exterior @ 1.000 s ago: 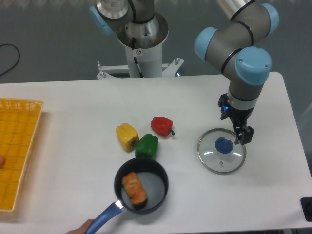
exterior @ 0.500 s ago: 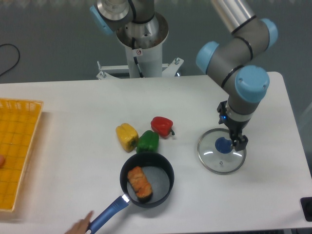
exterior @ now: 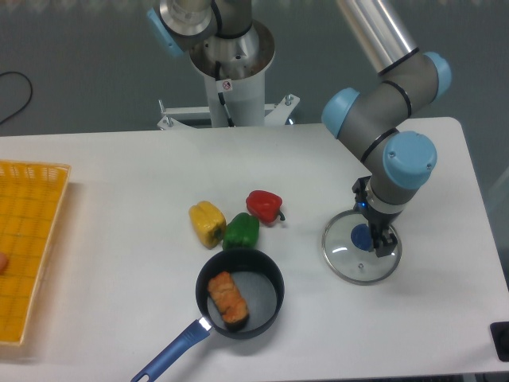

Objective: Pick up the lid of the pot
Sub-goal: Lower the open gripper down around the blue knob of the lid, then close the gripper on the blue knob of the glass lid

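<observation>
Lid: one (exterior: 348, 256), on the counter (exterior: 326, 334) at right, with one blue knob (exterior: 362, 236).
Gripper (exterior: 372, 215): two fingers (exterior: 386, 242) wide apart over the lid.
Peppers: three, near the middle; red (exterior: 264, 205), yellow (exterior: 208, 223), green (exterior: 242, 230).
Pan: one (exterior: 258, 294), just near of the green pepper, holding one orange-brown piece (exterior: 228, 299).
Crate: one, orange (exterior: 33, 239), left edge.
In the way: gripper, hiding part of the lid's far edge.
</observation>
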Available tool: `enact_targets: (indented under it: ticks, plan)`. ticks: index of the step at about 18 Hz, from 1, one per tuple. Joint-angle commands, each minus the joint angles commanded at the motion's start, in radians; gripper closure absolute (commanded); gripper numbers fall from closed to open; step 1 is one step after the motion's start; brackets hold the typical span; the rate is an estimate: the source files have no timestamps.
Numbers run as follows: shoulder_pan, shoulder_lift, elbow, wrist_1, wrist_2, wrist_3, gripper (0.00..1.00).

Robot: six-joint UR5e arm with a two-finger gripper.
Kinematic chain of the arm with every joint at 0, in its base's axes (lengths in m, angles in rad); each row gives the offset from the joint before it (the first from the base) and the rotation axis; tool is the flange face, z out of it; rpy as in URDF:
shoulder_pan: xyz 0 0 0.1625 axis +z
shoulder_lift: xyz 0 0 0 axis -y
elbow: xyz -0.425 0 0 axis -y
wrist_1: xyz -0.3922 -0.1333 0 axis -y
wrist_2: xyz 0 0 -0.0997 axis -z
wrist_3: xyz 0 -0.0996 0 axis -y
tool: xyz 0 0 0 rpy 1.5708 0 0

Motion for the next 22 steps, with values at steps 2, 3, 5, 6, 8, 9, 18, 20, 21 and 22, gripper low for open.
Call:
enact_targets:
  ticks: [2, 3, 5, 6, 8, 9, 18, 20, 21, 22]
  plan:
    - [0.000, -0.011, 0.003, 0.000, 0.000, 0.000, 0.00]
    - [0.000, -0.014, 0.003, 0.002, 0.000, 0.000, 0.00]
    - [0.000, -0.018, 0.005, 0.002, 0.000, 0.000, 0.00]
    - [0.000, -0.021, 0.005, 0.008, 0.000, 0.000, 0.00]
    - [0.000, -0.029, 0.003, 0.014, 0.000, 0.000, 0.00]
    - [0.000, -0.031, 0.003, 0.014, 0.000, 0.002, 0.00]
    - [0.002, -0.041, -0.002, 0.020, -0.002, 0.002, 0.00]
    - [0.002, -0.043, -0.003, 0.020, -0.002, 0.002, 0.00]
    - [0.003, -0.043, -0.003, 0.020, -0.002, 0.002, 0.00]
    - [0.003, -0.043, -0.003, 0.020, 0.000, 0.002, 0.00]
